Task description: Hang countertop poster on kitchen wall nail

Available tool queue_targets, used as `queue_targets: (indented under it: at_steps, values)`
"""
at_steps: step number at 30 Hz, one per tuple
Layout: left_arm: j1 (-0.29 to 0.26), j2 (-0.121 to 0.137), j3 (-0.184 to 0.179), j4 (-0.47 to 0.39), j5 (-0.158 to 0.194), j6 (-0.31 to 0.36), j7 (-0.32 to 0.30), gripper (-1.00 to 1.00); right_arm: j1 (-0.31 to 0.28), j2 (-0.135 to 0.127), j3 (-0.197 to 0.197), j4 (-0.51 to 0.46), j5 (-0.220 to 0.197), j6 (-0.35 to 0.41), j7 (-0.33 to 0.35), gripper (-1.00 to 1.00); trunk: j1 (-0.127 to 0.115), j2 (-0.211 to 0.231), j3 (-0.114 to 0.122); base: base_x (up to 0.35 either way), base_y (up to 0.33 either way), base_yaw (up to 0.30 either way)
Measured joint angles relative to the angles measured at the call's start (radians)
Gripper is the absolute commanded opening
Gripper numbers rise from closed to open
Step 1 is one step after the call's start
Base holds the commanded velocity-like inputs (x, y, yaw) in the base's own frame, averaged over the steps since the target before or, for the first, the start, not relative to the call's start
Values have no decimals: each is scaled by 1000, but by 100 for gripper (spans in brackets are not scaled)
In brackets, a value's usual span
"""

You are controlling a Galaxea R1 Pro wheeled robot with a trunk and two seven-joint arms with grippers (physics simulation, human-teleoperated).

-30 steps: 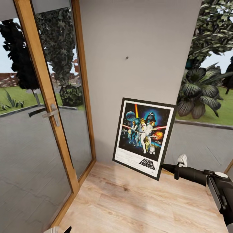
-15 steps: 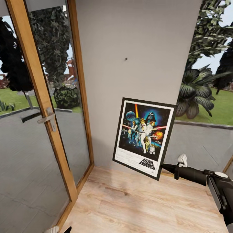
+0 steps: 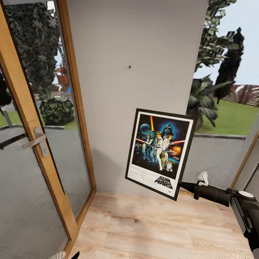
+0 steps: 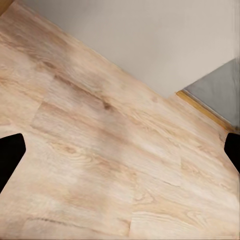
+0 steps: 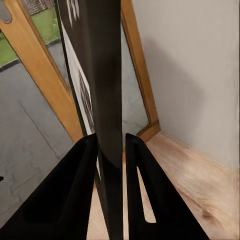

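In the head view, the poster (image 3: 160,153) is held upright with a slight tilt, in front of a plain light-grey wall panel (image 3: 144,43). Its lower right edge is clamped by the right gripper (image 3: 183,186), whose dark arm (image 3: 230,198) reaches in from the lower right. A single wall nail (image 3: 130,67) is seen as a dark dot on the panel, above and to the left of the poster's top edge, with bare wall between the two. The panel is bounded on the left by a wooden-framed glass door (image 3: 39,151) with a metal handle (image 3: 35,141), and on the right by a window onto a garden (image 3: 230,90). A stretch of light wooden floor (image 3: 151,230) lies open below the poster.

In the left wrist view, the left gripper (image 4: 120,150) is seen with its two dark fingertips (image 4: 10,155) spread wide at opposite borders, nothing between them; wooden floor, the foot of the wall and a wooden skirting strip (image 4: 205,112) lie beneath.

In the right wrist view, the poster (image 5: 100,100) is seen edge-on, its black frame pinched between the two dark fingers (image 5: 70,200), which are closed against both faces. The door frame (image 5: 37,65) is seen beyond, and the grey wall stands to one side.
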Motion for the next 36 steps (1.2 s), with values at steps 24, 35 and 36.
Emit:
queue_targets:
  at_steps: [24,35,36]
  values:
    - [0,1,-1,0,0,2,0,100,0,0,0,1,0,0,1,-100,-1,0,9,249,3,-86]
    - [0,1,-2,0,0,2,0,100,0,0,0,1,0,0,1,-100,0,0,9,334,0,0]
    - [0,1,-2,0,0,2,0,100,0,0,0,1,0,0,1,-100,-1,0,9,334,0,0]
